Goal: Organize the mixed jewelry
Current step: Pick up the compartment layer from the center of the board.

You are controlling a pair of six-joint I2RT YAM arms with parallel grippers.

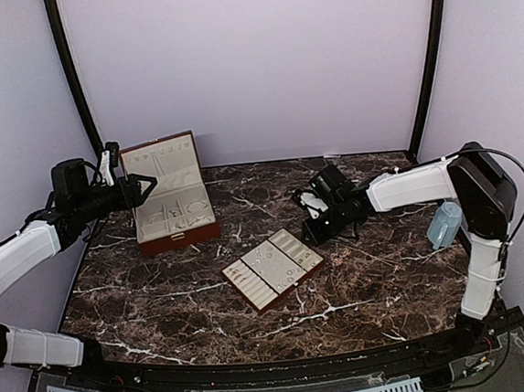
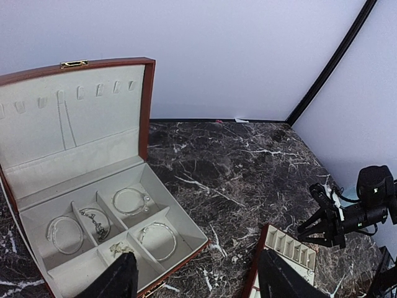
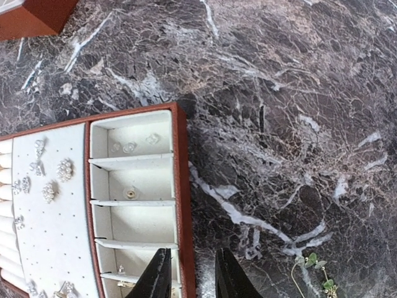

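Observation:
The mixed jewelry is spread over two holders. Silvery bracelets point(image 2: 130, 202) lie in the compartments of the open reddish-brown box point(image 1: 194, 231), and a thin chain point(image 2: 64, 121) hangs in its lid. Small studs point(image 3: 130, 147) and pale clustered earrings point(image 3: 56, 180) sit in the cream slotted tray point(image 1: 252, 295). A tiny green-leaf piece on a thin chain point(image 3: 313, 266) lies loose on the marble. My left gripper point(image 2: 198, 282) hovers open above the box's front corner, holding nothing. My right gripper point(image 3: 193, 279) is open, its jaws either side of the tray's red rim point(image 3: 181, 186), holding nothing.
The dark marble table point(image 1: 370, 278) is ringed by pale walls and two black corner posts. A light blue bottle-like object point(image 1: 443, 224) stands by the right arm. The box's raised lid point(image 2: 68, 105) stands upright at the back left.

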